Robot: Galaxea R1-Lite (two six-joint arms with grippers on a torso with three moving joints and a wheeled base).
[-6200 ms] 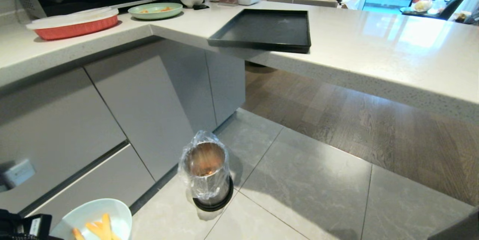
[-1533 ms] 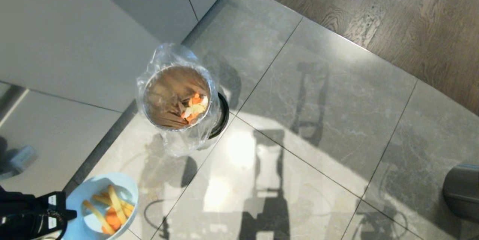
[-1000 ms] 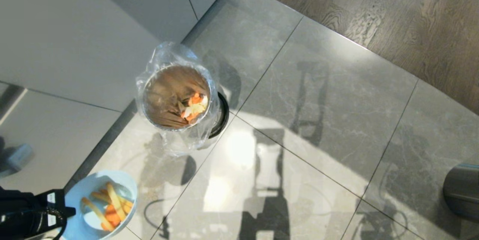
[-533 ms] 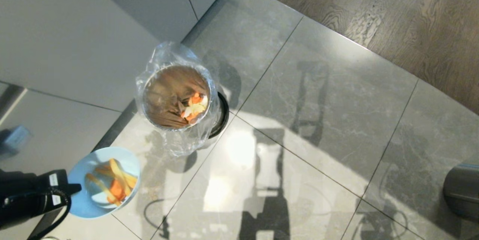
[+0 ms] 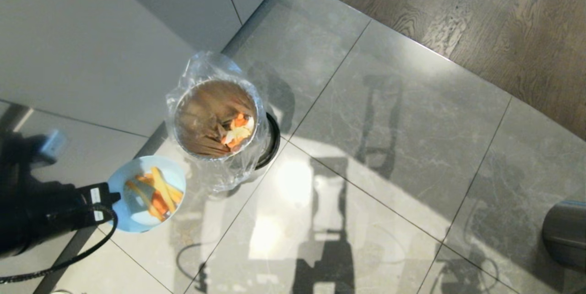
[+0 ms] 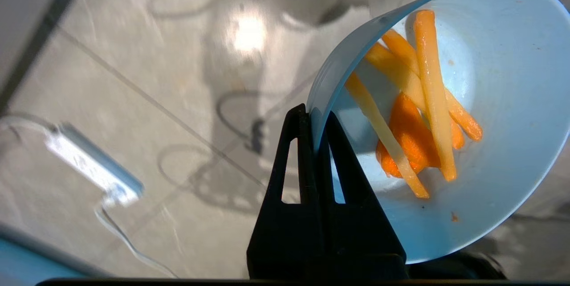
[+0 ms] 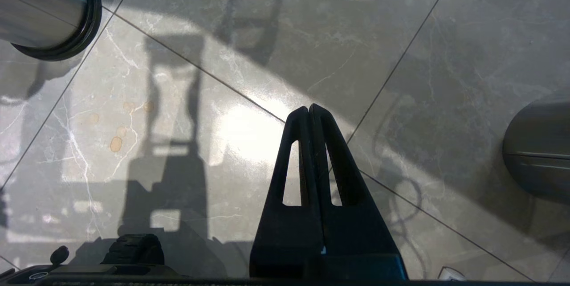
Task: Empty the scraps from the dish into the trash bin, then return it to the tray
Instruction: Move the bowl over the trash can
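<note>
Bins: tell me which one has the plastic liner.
The small steel bin beside the blue bowl, food scraps inside. The grey bin at the right edge shows none.

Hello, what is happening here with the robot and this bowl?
The robot's left hand pinches the rim of a pale blue bowl with food sticks still inside. It holds the bowl above the floor, beside a small steel trash bin, not yet over it. The right hand is shut and idle.

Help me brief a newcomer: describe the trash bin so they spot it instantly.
Start at the grey cabinet fronts; where they meet the tiled floor stands the trash bin. It is a small steel cylinder with a crinkled clear liner, unlike the larger dark grey bin at the far right edge.
</note>
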